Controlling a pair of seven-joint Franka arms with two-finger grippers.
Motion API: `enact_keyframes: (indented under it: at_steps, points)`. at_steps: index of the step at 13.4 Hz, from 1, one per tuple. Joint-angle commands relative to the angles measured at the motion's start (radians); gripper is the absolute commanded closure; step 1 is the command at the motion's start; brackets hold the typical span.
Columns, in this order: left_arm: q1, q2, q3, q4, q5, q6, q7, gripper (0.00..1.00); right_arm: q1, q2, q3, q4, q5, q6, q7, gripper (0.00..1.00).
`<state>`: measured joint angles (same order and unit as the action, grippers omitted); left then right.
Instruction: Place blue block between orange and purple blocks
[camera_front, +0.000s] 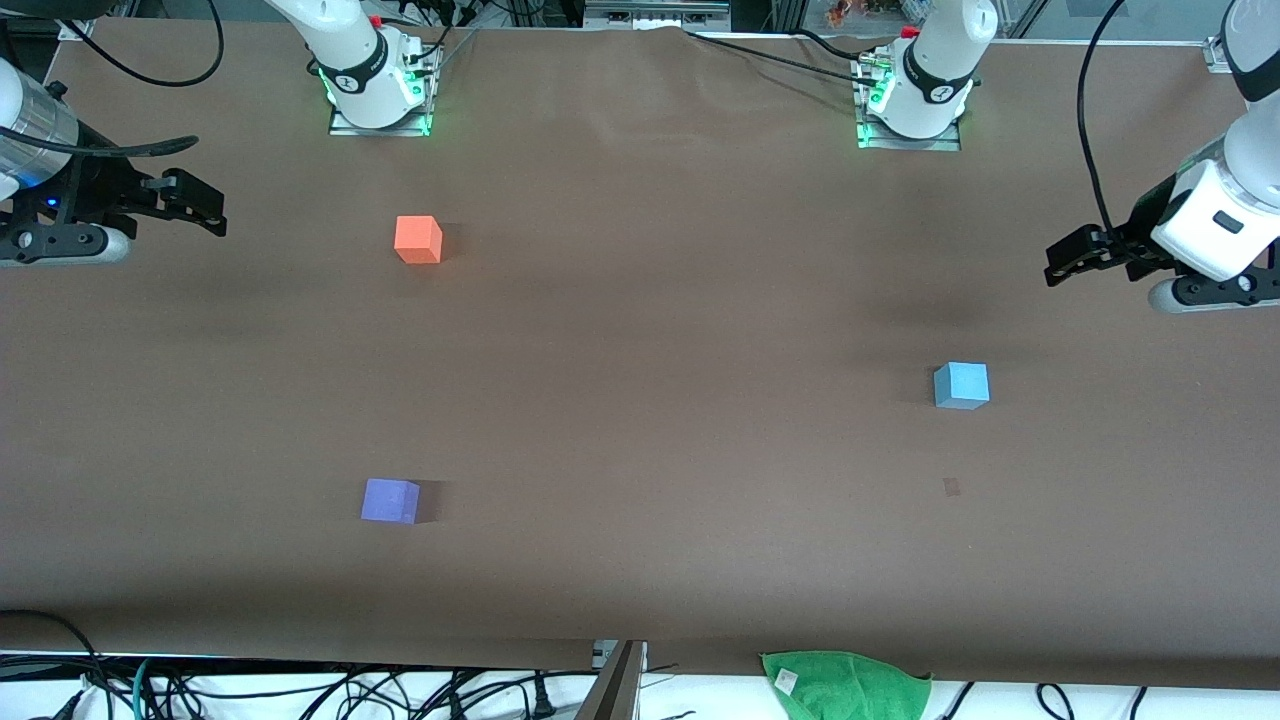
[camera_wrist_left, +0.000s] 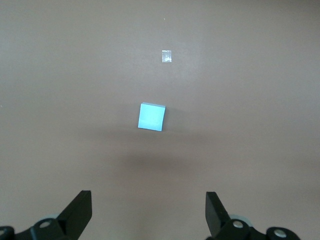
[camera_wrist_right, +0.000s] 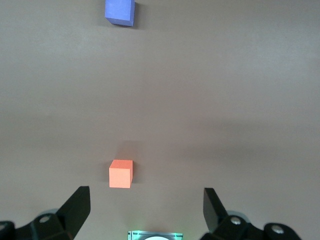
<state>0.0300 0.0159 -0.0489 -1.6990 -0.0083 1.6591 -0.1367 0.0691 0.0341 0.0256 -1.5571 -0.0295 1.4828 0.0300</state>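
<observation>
The light blue block (camera_front: 961, 385) (camera_wrist_left: 151, 116) rests on the brown table toward the left arm's end. An orange block (camera_front: 418, 240) (camera_wrist_right: 120, 173) lies toward the right arm's end, near the bases. Nearer the front camera than it sits the purple block (camera_front: 390, 501) (camera_wrist_right: 120, 11). My left gripper (camera_front: 1065, 262) (camera_wrist_left: 148, 210) hangs open and empty in the air at the table's end, apart from the blue block. At the other end my right gripper (camera_front: 205, 208) (camera_wrist_right: 146, 207) is also open and empty, high above the table.
A green cloth (camera_front: 845, 685) lies at the table's front edge. A small pale mark (camera_front: 951, 487) (camera_wrist_left: 167, 56) sits on the table near the blue block. The arm bases (camera_front: 378, 75) (camera_front: 915, 95) stand along the back edge, with cables below the front edge.
</observation>
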Motion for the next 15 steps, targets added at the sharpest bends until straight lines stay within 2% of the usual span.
enact_keyframes:
  at_steps: [1,15]
  points:
    - [0.01,-0.024,-0.009,-0.011,-0.024,-0.001,-0.001,0.0,-0.006,-0.002,0.004,0.009,0.008,-0.002,-0.002,0.0]
    - [0.011,0.016,-0.009,-0.013,-0.05,0.013,0.0,0.0,-0.008,-0.002,0.004,0.009,0.014,-0.001,0.001,0.0]
